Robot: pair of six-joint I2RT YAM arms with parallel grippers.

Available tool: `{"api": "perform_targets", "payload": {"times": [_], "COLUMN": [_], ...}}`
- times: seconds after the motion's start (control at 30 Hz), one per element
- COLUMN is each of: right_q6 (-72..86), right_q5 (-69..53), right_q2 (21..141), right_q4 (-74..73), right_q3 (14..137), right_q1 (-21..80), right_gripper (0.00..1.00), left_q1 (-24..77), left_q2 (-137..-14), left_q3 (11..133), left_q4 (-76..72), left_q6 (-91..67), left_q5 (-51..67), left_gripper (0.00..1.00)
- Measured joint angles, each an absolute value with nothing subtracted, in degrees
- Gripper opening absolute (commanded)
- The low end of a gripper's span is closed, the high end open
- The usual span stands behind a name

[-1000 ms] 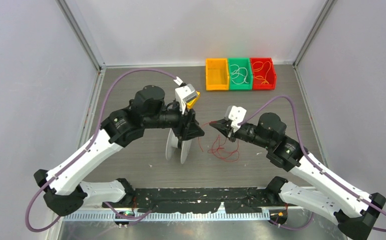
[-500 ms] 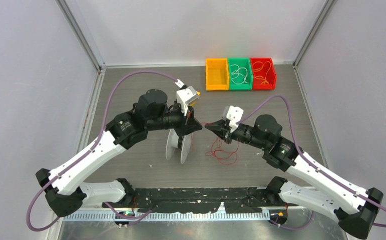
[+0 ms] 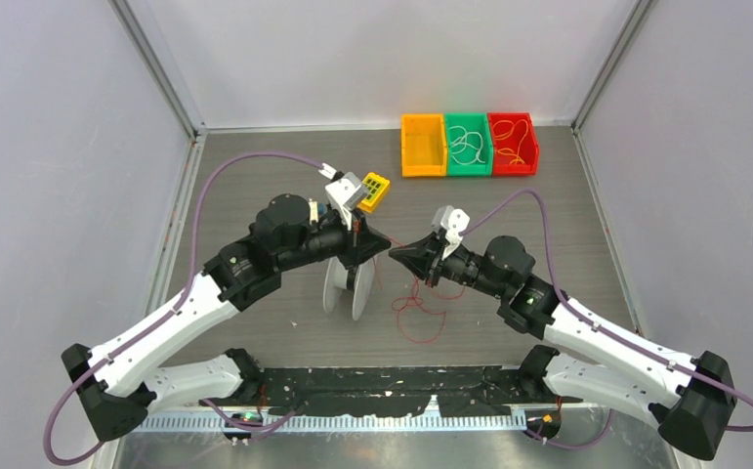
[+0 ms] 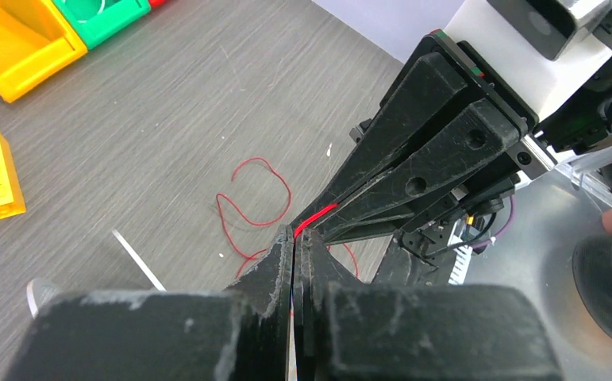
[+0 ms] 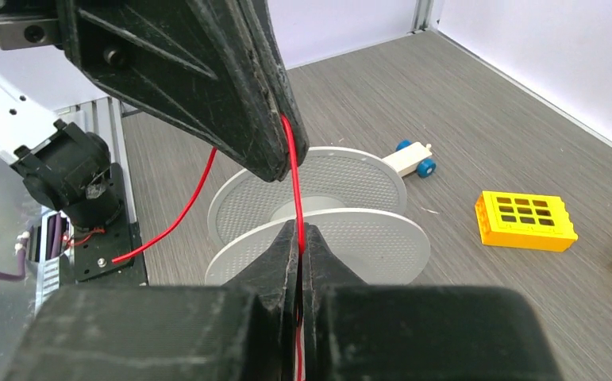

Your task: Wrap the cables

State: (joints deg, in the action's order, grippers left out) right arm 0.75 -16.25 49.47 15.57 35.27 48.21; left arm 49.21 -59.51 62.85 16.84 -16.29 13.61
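The cable is a thin red wire. A short taut stretch (image 4: 318, 215) runs between my two grippers, and its loose loops (image 3: 417, 309) lie on the table to the right of a white spool (image 3: 347, 286). My left gripper (image 3: 374, 246) is shut on the wire just above the spool; its tips (image 4: 294, 235) nearly touch the right gripper (image 4: 413, 163). My right gripper (image 3: 395, 253) is also shut on the wire (image 5: 293, 178), its tips (image 5: 299, 232) right under the left gripper (image 5: 207, 79). The spool (image 5: 326, 216) lies just beyond. Another length of wire (image 5: 171, 226) hangs from the left gripper.
A yellow block (image 3: 373, 192) lies behind the left wrist. Orange (image 3: 423, 145), green (image 3: 468, 144) and red (image 3: 513, 143) bins with thin wires stand at the back right. A small white piece with blue wheels (image 5: 413, 159) lies past the spool.
Both grippers have closed in on each other above the spool. The right arm moved left, the left wrist turned, and the loose loops were dragged left and nearer.
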Motion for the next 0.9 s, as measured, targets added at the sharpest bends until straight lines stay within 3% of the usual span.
{"api": "perform_targets", "payload": {"times": [0.13,0.2,0.4,0.67,0.9], "right_q6": [1.2,1.2,-2.0,-11.2,-19.9], "right_q5": [-15.9,-16.0,-17.2,-15.2,-7.0], "right_q2": [51.2,52.9,59.3,67.1,72.1], "right_q4": [17.8,18.1,19.8,19.7,20.7], "right_q3": [35.3,35.3,35.5,41.3,44.7], "right_q1": [48.2,48.2,48.9,50.6,57.1], "right_gripper": [0.05,0.05,0.05,0.05,0.05], "left_q1": [49.1,48.6,48.2,48.2,48.1], "left_q2": [-58.0,-55.8,-47.6,-43.3,-41.1], "left_q3": [62.2,60.9,55.3,48.6,46.2], "left_q4": [17.1,17.2,21.2,25.4,26.6], "left_q6": [-15.4,-14.0,-11.6,-11.5,-12.8], "left_q5": [10.8,7.0,-2.7,-6.8,-9.5], "left_gripper": [0.48,0.59,0.64,0.75,0.72]}}
